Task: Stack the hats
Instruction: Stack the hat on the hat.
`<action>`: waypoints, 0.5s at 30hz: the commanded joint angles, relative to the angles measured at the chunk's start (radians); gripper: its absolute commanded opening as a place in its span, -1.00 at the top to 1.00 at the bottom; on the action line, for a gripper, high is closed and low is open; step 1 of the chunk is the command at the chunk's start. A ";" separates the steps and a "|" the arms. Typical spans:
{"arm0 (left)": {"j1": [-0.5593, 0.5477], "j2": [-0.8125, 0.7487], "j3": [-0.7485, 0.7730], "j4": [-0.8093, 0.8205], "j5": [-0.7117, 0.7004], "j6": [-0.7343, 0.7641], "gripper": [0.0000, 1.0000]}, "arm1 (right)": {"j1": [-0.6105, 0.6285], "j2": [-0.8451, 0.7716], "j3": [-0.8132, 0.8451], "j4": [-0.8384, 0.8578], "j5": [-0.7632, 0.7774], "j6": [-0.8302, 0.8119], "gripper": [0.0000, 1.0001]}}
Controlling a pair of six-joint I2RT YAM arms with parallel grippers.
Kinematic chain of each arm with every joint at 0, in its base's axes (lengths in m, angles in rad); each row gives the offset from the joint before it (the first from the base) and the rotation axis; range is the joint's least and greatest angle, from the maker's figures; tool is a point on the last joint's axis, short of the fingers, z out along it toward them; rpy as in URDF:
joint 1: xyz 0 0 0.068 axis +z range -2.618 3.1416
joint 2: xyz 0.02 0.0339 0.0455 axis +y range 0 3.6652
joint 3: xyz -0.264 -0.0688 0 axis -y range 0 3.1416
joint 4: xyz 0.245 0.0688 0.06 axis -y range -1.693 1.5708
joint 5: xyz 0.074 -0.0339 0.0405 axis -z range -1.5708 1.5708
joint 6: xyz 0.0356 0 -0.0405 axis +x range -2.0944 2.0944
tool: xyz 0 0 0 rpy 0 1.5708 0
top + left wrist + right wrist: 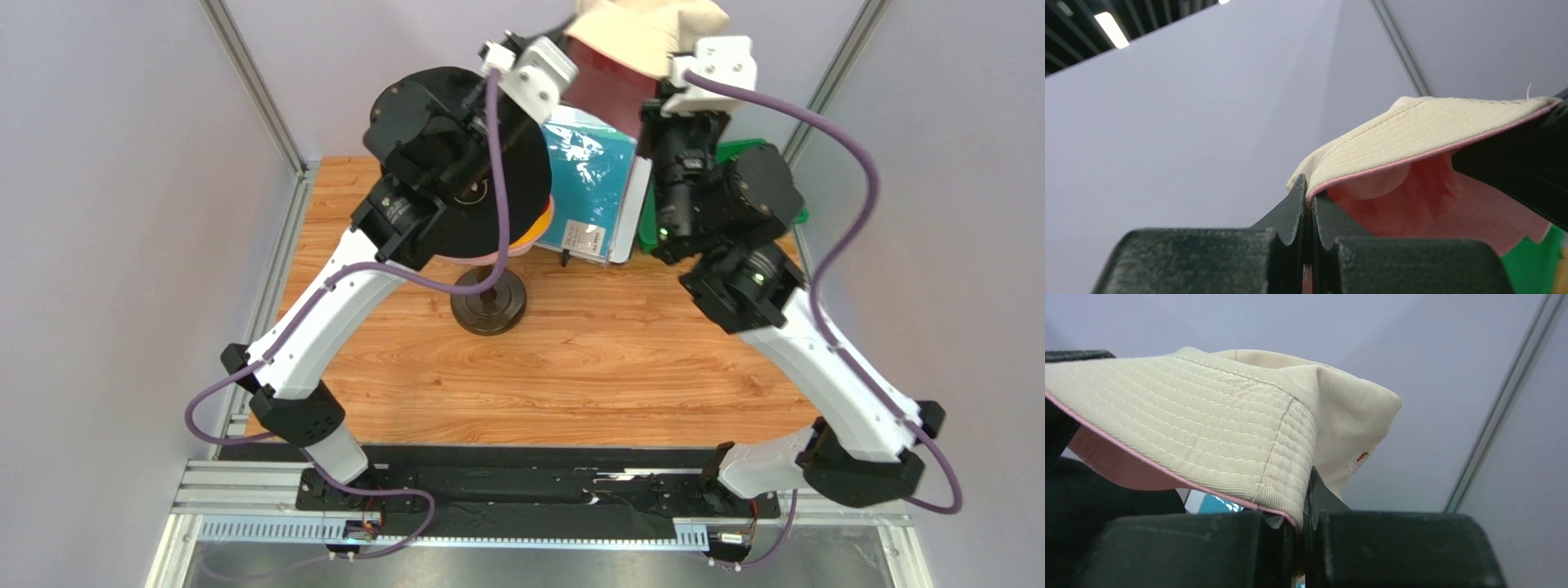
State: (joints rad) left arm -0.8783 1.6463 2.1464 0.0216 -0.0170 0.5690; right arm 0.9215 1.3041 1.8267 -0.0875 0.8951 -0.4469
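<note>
Pale grey walls enclose a wooden table [613, 355]; high over its far edge hangs a beige ribbed cloth bucket hat [648, 31], pink underneath. The left gripper [1309, 197] and right gripper [1305, 499] each pinch its brim, jaws fully closed on the fabric.

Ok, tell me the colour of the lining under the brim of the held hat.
Pink; the beige hat shows it best in the left wrist view.
</note>
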 commanded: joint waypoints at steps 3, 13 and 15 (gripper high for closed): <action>0.263 0.067 0.205 0.233 -0.011 0.097 1.00 | -0.058 0.187 0.192 0.451 -0.100 -0.208 1.00; 0.478 -0.271 -0.349 0.556 0.049 0.115 1.00 | -0.058 0.195 0.134 0.318 -0.385 -0.029 1.00; 0.487 -0.354 -0.486 0.603 0.057 0.160 1.00 | -0.055 0.161 0.053 0.308 -0.424 0.002 1.00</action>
State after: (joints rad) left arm -0.4820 1.5017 1.8370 0.3252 0.1856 0.6197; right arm 0.8719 1.6142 1.9530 0.1646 0.5426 -0.5449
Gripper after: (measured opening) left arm 0.007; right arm 0.009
